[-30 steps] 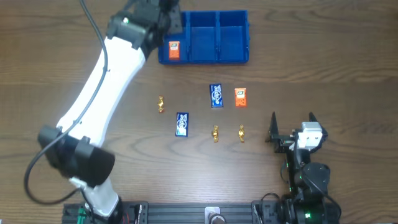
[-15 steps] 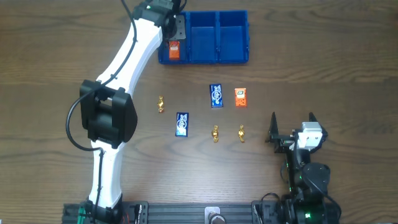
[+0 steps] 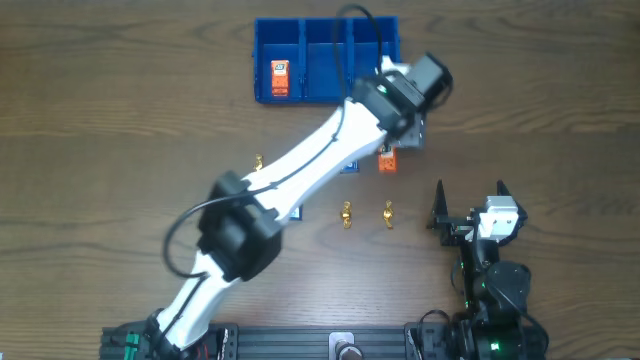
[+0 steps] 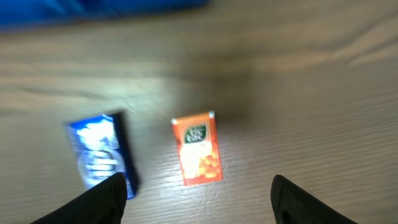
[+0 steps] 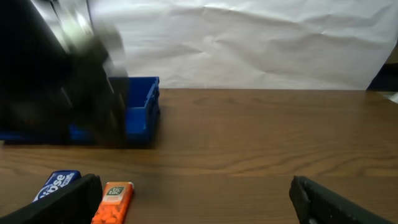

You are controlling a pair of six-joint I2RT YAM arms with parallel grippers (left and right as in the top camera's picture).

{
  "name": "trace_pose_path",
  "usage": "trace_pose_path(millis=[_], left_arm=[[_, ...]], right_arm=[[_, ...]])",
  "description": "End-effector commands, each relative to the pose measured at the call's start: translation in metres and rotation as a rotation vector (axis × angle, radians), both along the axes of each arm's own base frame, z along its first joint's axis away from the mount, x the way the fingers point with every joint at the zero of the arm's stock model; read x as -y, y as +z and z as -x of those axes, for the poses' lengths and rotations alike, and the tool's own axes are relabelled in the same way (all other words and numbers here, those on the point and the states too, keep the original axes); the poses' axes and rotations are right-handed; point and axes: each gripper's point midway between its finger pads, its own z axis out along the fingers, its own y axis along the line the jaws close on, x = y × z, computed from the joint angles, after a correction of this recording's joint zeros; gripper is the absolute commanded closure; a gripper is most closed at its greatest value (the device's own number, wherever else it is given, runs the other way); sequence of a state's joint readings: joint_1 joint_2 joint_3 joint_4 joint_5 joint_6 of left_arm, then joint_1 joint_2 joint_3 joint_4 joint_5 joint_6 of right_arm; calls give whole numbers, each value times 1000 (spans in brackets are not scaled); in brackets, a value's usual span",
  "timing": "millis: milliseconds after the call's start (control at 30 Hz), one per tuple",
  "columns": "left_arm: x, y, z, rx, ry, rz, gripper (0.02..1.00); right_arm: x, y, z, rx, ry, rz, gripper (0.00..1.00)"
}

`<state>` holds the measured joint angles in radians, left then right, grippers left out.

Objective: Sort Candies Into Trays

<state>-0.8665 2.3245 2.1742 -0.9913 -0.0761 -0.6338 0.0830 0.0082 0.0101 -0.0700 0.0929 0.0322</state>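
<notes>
Wooden table (image 3: 560, 100) bears three gold candies (image 3: 346, 213), two orange boxes (image 3: 281, 77).

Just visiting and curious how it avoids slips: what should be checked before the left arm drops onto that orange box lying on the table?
1. Left gripper open: ok, fingers spread wide.
2. Orange box centred under it: ok.
3. Blue packet clear of the fingers: cannot tell, it lies close beside one.
4. Blue tray has room in its left compartment: ok, one matching box inside.
5. Right gripper out of the way: ok, open, near its base.
</notes>
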Motion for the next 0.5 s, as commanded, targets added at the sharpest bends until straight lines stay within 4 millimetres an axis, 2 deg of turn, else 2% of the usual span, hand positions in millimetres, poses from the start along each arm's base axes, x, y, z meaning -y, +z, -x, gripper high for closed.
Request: trace_pose_path(millis=[33,100,300,367,433,500], left_arm=[[11,-71,17,-148,46,-25,281],[13,-85,20,-160,43,-40,281],[8,-98,19,-172,64,-63,290],[7,-106,18,-180,76,-67,375],[5,-113,19,-190,91,-75,538],[5,-113,19,-187,92,-77,647]], right_arm=[[-2,-1,0,-1,9,15,3],[-2,-1,0,-1,9,15,3],[-2,-1,0,-1,9,15,3],[-2,-1,0,-1,9,15,3],[-2,-1,0,-1,9,15,3],[-2,-1,0,-1,9,15,3]])
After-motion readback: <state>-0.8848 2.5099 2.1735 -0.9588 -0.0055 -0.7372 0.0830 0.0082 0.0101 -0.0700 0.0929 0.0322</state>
